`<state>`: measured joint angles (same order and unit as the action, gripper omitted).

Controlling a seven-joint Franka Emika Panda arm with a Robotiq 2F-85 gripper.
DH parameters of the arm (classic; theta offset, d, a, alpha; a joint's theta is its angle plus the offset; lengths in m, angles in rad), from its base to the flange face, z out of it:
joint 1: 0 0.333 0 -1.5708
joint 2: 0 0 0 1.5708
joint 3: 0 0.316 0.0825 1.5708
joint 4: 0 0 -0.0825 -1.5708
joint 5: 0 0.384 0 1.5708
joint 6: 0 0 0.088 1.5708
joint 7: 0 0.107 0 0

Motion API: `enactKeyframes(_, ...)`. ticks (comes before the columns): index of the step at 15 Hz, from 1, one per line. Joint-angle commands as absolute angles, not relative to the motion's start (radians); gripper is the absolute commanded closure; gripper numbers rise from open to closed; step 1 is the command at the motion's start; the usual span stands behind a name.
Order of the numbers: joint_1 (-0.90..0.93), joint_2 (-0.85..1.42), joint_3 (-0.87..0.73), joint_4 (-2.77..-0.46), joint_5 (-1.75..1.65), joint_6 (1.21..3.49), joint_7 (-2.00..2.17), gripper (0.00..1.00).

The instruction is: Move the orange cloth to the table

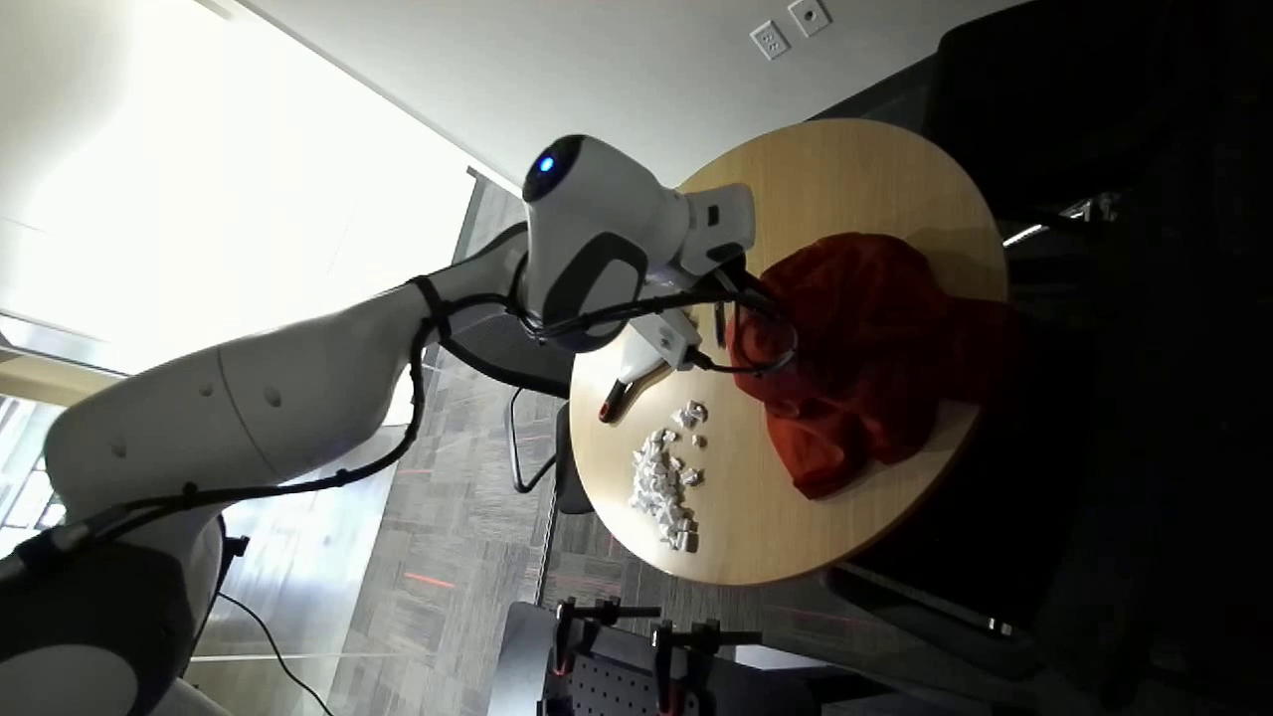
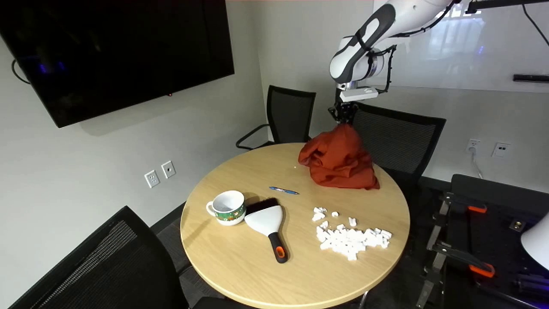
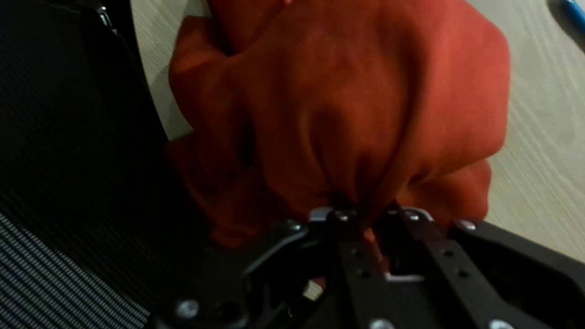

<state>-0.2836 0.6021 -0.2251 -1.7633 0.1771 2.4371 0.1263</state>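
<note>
Black mesh chairs (image 2: 394, 139) stand around a round wood-grain table (image 2: 240, 270) bearing a green-patterned mug (image 2: 230, 213), hand brush (image 2: 263, 221), blue pen (image 2: 284, 190) and scattered white pieces (image 2: 348, 241); near its edge, the gripper (image 3: 373, 218) pinches the peak of the orange cloth (image 2: 339, 161), whose folds rest there.

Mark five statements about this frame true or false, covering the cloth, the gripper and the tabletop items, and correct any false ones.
1. The gripper is closed on a gathered part of the orange cloth. True.
2. In an exterior view, the brush lies between the mug and the white pieces. True.
3. The mug stands upside down. False: its opening faces up.
4. A blue pen lies on the table. True.
5. The white pieces are stacked inside the mug. False: they lie loose on the table.
</note>
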Motion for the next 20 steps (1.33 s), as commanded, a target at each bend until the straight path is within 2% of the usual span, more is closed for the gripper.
enactKeyframes(1, -0.265, 0.695, -0.253, -1.741, 0.111, 2.498, 0.172, 0.96)
enactKeyframes(10, -0.272, 0.858, -0.231, -1.676, 0.143, 2.666, 0.218, 0.96)
enactKeyframes(11, -0.272, 0.829, -0.225, -1.702, 0.141, 2.678, 0.201, 0.59)
enactKeyframes(13, -0.275, 0.745, -0.214, -1.762, 0.146, 2.699, 0.175, 0.51)
enactKeyframes(17, -0.281, 0.558, -0.22, -1.827, 0.149, 2.596, 0.175, 0.21)
enactKeyframes(20, -0.3, 0.414, -0.209, -1.833, 0.14, 2.392, 0.114, 0.0)
